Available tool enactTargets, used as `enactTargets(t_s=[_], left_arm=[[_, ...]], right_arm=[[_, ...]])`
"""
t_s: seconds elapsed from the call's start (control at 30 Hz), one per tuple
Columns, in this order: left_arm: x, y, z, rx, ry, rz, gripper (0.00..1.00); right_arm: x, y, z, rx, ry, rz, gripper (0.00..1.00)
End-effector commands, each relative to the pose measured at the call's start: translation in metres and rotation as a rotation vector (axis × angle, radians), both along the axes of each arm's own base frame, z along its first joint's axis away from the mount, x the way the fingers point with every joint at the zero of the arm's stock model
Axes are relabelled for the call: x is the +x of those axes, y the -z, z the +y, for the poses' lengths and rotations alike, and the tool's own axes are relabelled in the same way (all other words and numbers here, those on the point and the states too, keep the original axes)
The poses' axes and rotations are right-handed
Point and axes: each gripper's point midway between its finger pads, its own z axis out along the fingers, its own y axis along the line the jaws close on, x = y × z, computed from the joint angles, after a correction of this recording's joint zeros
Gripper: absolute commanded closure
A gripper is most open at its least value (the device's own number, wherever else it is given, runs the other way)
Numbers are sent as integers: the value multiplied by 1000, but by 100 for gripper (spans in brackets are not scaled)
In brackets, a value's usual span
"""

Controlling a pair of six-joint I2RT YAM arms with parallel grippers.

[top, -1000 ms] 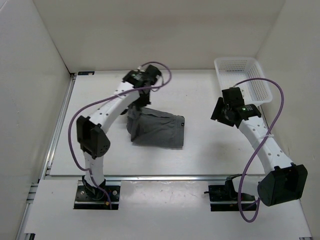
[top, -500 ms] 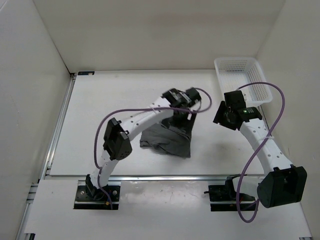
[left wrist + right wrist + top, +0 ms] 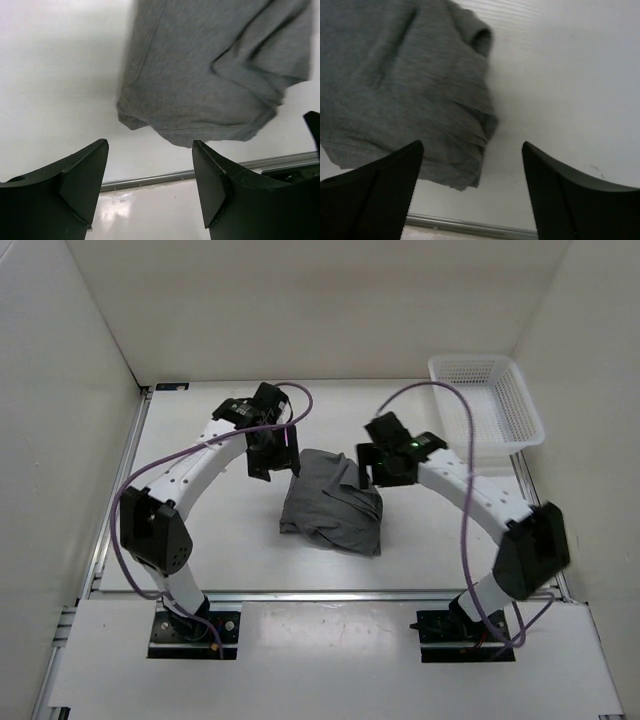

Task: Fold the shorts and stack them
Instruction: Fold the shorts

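The grey shorts (image 3: 332, 502) lie folded in a rumpled bundle at the middle of the table. My left gripper (image 3: 272, 462) hangs open just off their far left corner, holding nothing. My right gripper (image 3: 378, 472) hangs open above their far right corner, also with nothing in it. In the left wrist view the shorts (image 3: 215, 70) fill the upper frame beyond the spread fingers (image 3: 220, 190). In the right wrist view the shorts (image 3: 400, 85) lie at the upper left, beyond the left finger (image 3: 385, 185).
A white mesh basket (image 3: 487, 400) stands at the back right corner of the table. White walls close in the table on three sides. A metal rail (image 3: 330, 592) runs along the near edge.
The left arm dragged the shorts over into a fold, let go and swung back to the left. The right arm swung left from beside the basket to the shorts and opened wider.
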Motion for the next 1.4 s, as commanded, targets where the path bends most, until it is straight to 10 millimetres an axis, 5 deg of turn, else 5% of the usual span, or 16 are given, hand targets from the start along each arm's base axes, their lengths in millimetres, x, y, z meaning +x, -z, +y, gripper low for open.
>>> enactTargets(t_s=[0.0,0.2,0.43,0.53,0.57,0.67,0.7,0.8,0.93,1.17,1.37], left_arm=[[-5,23,-9,-46,16,46,21],[-11,29,23,-17,-55,57,19],[-12,23,77,11,-176,38,18],[-16,25,87,9,-191,45,18],[-17,28,91,12,-202,54,18],[-14,25,92,0,-201,38,18],[-14,25,92,0,-201,38,18],[-14,25,95,3,-202,36,18],[-13,25,99,6,-202,35,18],[-13,27,105,7,-203,43,18],[-17,28,123,24,-211,43,18]], right_arm=[[6,11,35,-120,-136,-7,13],[23,23,95,-152,-239,-20,0],[45,64,99,-210,-160,37,0],[47,64,99,-212,-143,25,28],[48,69,93,-218,-135,33,44],[48,63,81,-213,-114,30,68],[51,55,77,-204,-100,7,82],[55,33,70,-177,-86,-32,97],[54,-2,74,-127,-148,-86,100],[55,-72,136,133,-344,-113,100],[54,-83,190,293,-478,-49,100]])
